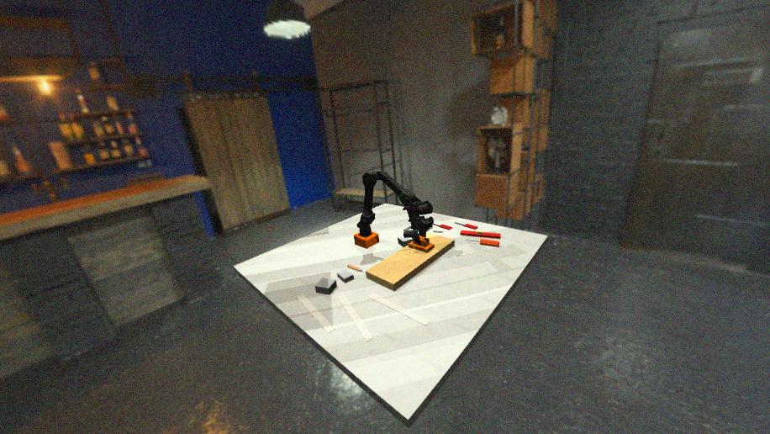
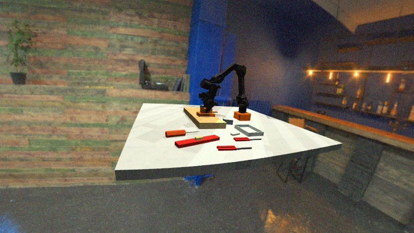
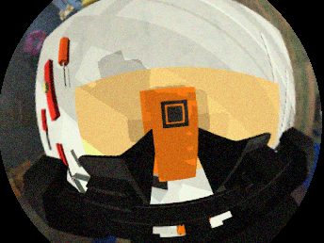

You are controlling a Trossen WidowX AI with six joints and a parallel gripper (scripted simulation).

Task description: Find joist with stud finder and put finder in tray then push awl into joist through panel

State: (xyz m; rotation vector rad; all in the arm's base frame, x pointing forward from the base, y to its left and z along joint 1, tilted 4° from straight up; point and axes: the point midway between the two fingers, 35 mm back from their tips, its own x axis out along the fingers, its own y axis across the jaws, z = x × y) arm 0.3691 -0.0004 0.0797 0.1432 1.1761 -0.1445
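1. Stud finder (image 1: pixel 421 246) (image 2: pixel 205 114) (image 3: pixel 175 151) sits low over the panel (image 1: pixel 398 269) (image 2: pixel 204 121) (image 3: pixel 240 101), toward one end, its broad base apparently flat on the wood. That suits a search: the sensing face probably has to stay down against the surface.
2. The tool (image 1: pixel 420 238) (image 2: pixel 207 110) (image 3: pixel 171 129) is clenched on the stud finder, one finger at each side of its upper body. This seems chosen to leave the dark square (image 3: pixel 174 113) on top in plain sight.
3. The tray (image 1: pixel 408 229) (image 2: pixel 249 133) (image 3: pixel 81 183) stands apart from the panel on the table (image 1: pixel 452 334) (image 2: pixel 144 159) (image 3: pixel 188 42), probably as a handy parking place once the joist is located.
4. An orange-handled tool with a thin shaft (image 1: pixel 489 242) (image 2: pixel 175 133) (image 3: pixel 64 51) and a smaller wooden-handled one (image 1: pixel 354 267) (image 2: pixel 214 111) lie on opposite sides; I cannot tell for certain which is the awl.
5. I see no hole, though the arm hides part of the panel. Marking the joist's position before letting go would help avoid a second hole.
6. No brand, label or writing is readable; the square bears only nested dark and orange outlines.
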